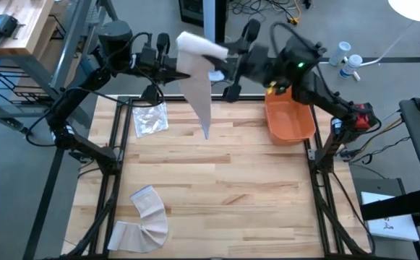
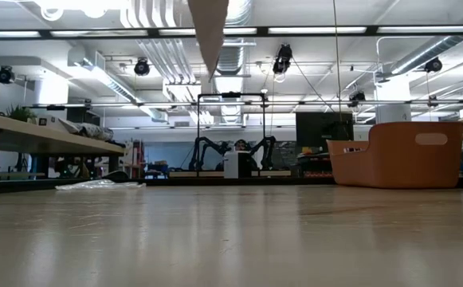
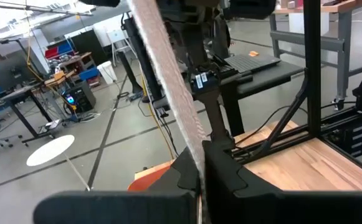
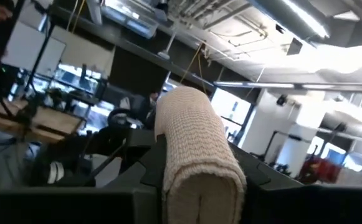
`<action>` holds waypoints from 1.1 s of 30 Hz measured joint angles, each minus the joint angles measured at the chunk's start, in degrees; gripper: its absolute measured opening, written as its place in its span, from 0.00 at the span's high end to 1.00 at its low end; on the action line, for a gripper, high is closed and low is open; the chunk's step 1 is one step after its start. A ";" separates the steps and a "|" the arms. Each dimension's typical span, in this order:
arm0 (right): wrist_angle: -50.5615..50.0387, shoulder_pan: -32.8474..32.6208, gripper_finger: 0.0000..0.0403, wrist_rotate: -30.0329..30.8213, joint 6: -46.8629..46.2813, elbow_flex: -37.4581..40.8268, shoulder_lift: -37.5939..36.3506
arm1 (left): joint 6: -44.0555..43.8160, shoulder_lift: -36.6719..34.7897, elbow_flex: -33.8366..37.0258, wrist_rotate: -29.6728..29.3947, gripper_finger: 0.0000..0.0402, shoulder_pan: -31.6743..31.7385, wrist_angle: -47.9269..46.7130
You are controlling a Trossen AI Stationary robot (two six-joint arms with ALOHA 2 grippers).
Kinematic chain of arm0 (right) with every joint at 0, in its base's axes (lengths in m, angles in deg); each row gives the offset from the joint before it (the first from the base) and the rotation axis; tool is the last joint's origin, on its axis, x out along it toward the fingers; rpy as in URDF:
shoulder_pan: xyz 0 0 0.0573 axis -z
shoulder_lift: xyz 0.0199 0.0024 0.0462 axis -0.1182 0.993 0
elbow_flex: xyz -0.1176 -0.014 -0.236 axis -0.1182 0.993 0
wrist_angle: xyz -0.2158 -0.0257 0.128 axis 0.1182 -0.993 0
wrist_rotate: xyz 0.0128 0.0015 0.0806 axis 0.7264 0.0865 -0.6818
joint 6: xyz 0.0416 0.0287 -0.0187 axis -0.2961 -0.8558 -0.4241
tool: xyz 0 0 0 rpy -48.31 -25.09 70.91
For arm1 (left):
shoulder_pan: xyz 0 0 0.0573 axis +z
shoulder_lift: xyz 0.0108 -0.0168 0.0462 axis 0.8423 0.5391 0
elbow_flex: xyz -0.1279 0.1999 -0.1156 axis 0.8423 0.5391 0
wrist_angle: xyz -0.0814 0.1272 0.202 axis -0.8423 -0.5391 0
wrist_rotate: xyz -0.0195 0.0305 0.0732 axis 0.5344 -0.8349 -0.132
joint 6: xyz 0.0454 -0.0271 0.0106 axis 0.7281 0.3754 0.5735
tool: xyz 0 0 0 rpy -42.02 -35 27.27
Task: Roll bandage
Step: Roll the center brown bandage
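- The bandage (image 4: 196,155) pinched in my right jaws is pale beige, with a ribbed knit weave.
- My fingers (image 3: 224,171) are matte black.
- The bin (image 1: 290,119) beside my right arm is orange.
- The table (image 1: 231,195) below my jaws is light wood with striped grain.

Overhead down; low level; wrists close-up.

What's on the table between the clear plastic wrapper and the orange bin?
Only bare wood; in the high view, the held bandage hangs above that stretch between the wrapper and the bin.
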 joint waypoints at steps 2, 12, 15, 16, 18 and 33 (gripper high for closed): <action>-2.22 0.87 0.77 -1.08 -1.31 0.00 -0.70 | -0.02 0.00 0.00 -0.02 1.00 0.00 -0.12; -6.06 0.93 0.76 -1.26 3.95 -0.13 -0.56 | 1.19 -0.11 -0.63 -0.04 0.94 0.04 0.47; -7.11 0.90 0.77 -2.40 6.84 -0.13 -0.53 | 1.04 -0.15 -0.71 -0.04 0.88 0.04 0.84; -7.61 0.89 0.77 -2.85 7.96 -0.12 -0.49 | 0.47 -0.19 -0.78 -0.04 0.85 0.04 0.95; -8.42 0.89 0.77 -3.08 10.01 -0.11 -0.43 | -2.12 -0.22 -1.24 -0.02 0.80 0.04 0.92; -10.77 0.30 0.77 -3.01 28.11 0.00 0.66 | -14.95 0.77 -6.29 5.57 0.34 0.31 0.84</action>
